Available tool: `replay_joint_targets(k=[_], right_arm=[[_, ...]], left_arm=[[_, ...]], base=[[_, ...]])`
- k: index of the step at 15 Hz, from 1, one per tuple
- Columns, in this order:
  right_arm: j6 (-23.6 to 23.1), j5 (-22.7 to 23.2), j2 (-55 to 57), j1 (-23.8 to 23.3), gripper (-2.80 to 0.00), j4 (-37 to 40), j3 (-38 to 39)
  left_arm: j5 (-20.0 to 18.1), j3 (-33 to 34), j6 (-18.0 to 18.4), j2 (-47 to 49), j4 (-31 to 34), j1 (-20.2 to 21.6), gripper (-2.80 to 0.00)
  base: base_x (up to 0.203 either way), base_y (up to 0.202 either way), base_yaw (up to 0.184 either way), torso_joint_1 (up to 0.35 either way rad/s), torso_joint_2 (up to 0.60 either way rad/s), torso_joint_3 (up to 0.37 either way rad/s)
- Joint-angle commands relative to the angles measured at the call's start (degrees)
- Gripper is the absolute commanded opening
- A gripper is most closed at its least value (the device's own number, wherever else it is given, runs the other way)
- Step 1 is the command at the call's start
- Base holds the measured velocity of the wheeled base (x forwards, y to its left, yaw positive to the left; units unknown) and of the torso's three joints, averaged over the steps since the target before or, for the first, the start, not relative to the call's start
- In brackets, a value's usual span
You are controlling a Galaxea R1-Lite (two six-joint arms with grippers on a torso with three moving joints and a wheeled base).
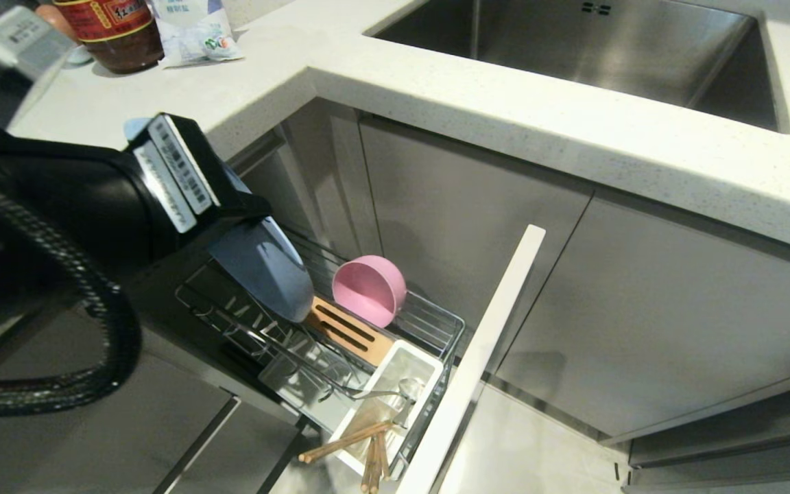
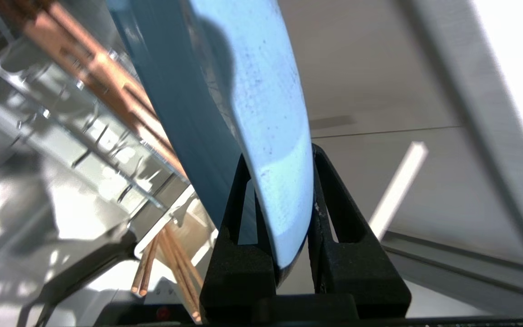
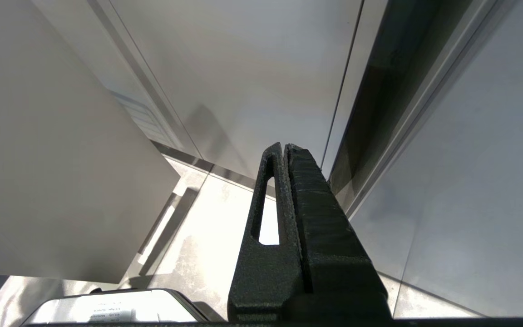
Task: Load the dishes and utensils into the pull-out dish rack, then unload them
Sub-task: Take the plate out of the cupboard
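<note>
At the bottom centre of the head view, the wooden chopsticks (image 1: 347, 442) are seen lying with their tips poking out over the near end of the white plastic cutlery caddy (image 1: 429, 374); a silver spoon (image 1: 395, 393) rests in the same caddy, just above them in the frame; the caddy sits at the near end of the pull-out dish rack (image 1: 436, 322), whose white front panel (image 1: 484, 350) runs diagonally through the middle of the picture. Further up, the slotted wooden strip (image 1: 347, 331) is laid along the wire basket; the pink bowl (image 1: 369, 288) is propped on its side in the rack, just beside that strip, its opening turned towards the lower left. At centre left, the light-blue oval plate (image 1: 265, 264) is held on edge over the rack's wire prongs by the left gripper (image 2: 279, 213), whose fingers (image 2: 239, 204) are clamped on the plate's rim (whether the plate's lower edge touches the wires cannot be told). The right gripper (image 3: 284, 150) is shown only in its own wrist view, fingers pressed together on nothing, pointing at grey cabinet fronts and floor. Farthest off, the speckled white countertop (image 1: 505, 103) crosses the top of the frame; a steel sink (image 1: 607, 48) is set in it at upper right; a brown sauce jar (image 1: 117, 31) and a white pouch (image 1: 193, 31) stand at upper left.
</note>
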Motion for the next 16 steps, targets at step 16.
replay_joint_targets(k=[16], right_arm=[[0.02, -0.01, -0.16, 0.01, -2.8, -0.02, 0.0]], left_arm=[[0.0, -11.95, 27.9, -16.94, -1.83, 18.6, -2.8]], base=[[0.0, 0.0, 0.0, 0.0, 0.0, 0.0]])
